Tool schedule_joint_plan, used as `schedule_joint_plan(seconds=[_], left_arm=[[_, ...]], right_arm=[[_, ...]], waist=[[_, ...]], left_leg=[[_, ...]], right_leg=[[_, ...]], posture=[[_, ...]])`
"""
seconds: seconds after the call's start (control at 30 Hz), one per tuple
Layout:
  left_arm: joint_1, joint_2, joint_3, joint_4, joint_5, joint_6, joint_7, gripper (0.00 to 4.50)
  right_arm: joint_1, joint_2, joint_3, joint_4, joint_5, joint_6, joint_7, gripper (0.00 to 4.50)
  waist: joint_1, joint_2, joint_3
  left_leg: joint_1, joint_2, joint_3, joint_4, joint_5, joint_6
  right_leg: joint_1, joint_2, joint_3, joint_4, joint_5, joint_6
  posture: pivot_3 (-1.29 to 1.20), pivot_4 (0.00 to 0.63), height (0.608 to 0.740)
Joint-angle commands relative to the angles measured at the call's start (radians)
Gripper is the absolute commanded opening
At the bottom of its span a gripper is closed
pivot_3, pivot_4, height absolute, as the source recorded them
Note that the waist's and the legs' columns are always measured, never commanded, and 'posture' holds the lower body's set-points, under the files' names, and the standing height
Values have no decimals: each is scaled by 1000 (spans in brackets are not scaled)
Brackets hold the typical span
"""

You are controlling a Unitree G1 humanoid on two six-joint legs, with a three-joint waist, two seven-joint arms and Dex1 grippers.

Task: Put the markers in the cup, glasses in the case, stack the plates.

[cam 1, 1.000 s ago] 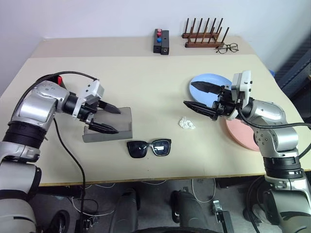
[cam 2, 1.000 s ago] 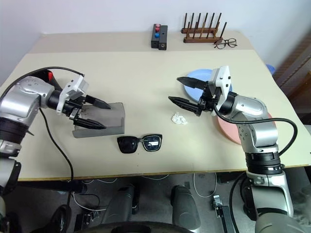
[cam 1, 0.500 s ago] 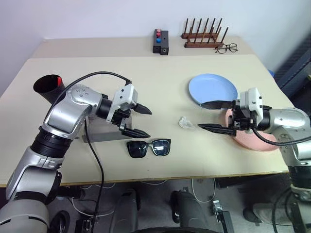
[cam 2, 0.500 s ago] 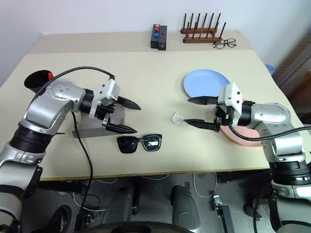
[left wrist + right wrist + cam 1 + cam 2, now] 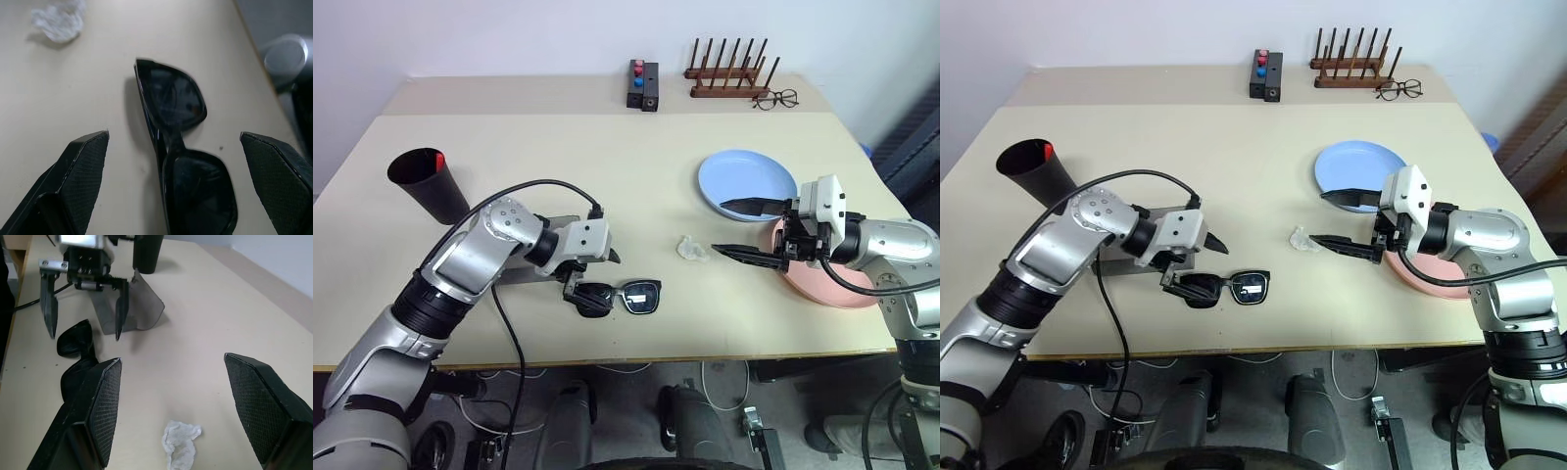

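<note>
Black sunglasses (image 5: pixel 621 297) lie flat near the table's front edge. My left gripper (image 5: pixel 594 281) is open and points down over their left lens, one finger on each side (image 5: pixel 73 181); the frame (image 5: pixel 178 147) lies between the fingers. The grey case (image 5: pixel 1114 262) sits just left of the glasses, partly hidden by my left arm. The black cup (image 5: pixel 428 184) stands at the far left with a marker's red end (image 5: pixel 435 157) showing inside its rim. The blue plate (image 5: pixel 749 176) and pink plate (image 5: pixel 837 292) lie side by side on the right. My right gripper (image 5: pixel 716 225) hovers open at the blue plate's near edge.
A crumpled white scrap (image 5: pixel 690 249) lies between the glasses and the plates. At the table's back are a black box with red and blue knobs (image 5: pixel 640 84), a wooden peg rack (image 5: pixel 729 73) and wire-framed spectacles (image 5: pixel 773 99).
My left gripper swung right and down, from over the case to the sunglasses' left lens. My right gripper drew back right, off the blue plate's middle. Both stayed open.
</note>
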Motion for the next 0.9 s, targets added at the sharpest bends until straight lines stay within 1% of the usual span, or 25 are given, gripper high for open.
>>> schedule_joint_plan(seconds=[0.03, 0.33, 0.47, 0.7, 0.8, 0.9], left_arm=[[-27, -9, -28, -16, 62, -31, 13, 4457], [-37, -96, -34, 2, 74, 54, 29, 4457], [-25, -85, -49, -12, 84, 56, 12, 4457], [-19, -85, -71, -17, 118, 37, 32, 4457], [-19, -93, -74, -9, 131, 28, 42, 3670], [-7, -91, -82, -17, 133, 33, 33, 2198]], right_arm=[[-6, 5, -21, -26, 6, -7, -10, 3414], [-10, 9, -21, -23, 9, -9, -22, 3414], [-14, 9, -21, -28, 11, -2, -29, 3414], [-16, 13, -24, -35, 16, 8, -47, 3414], [-20, 14, -23, -34, 15, 8, -51, 3414], [-26, 16, -24, -32, 16, 11, -54, 3414]], waist=[[2, 0, 0], [3, 0, 0], [1, 0, 0], [4, 0, 0], [4, 0, 0], [3, 0, 0]], left_leg=[[0, 0, 0, 0, 0, 0], [0, 0, 0, 0, 0, 0], [0, 0, 0, 0, 0, 0], [0, 0, 0, 0, 0, 0], [0, 0, 0, 0, 0, 0], [0, 0, 0, 0, 0, 0]], right_leg=[[0, 0, 0, 0, 0, 0], [0, 0, 0, 0, 0, 0], [0, 0, 0, 0, 0, 0], [0, 0, 0, 0, 0, 0], [0, 0, 0, 0, 0, 0], [0, 0, 0, 0, 0, 0]], posture=[[0, 150, 740], [0, 150, 740], [0, 150, 740], [0, 150, 740], [0, 150, 740], [0, 150, 740]])
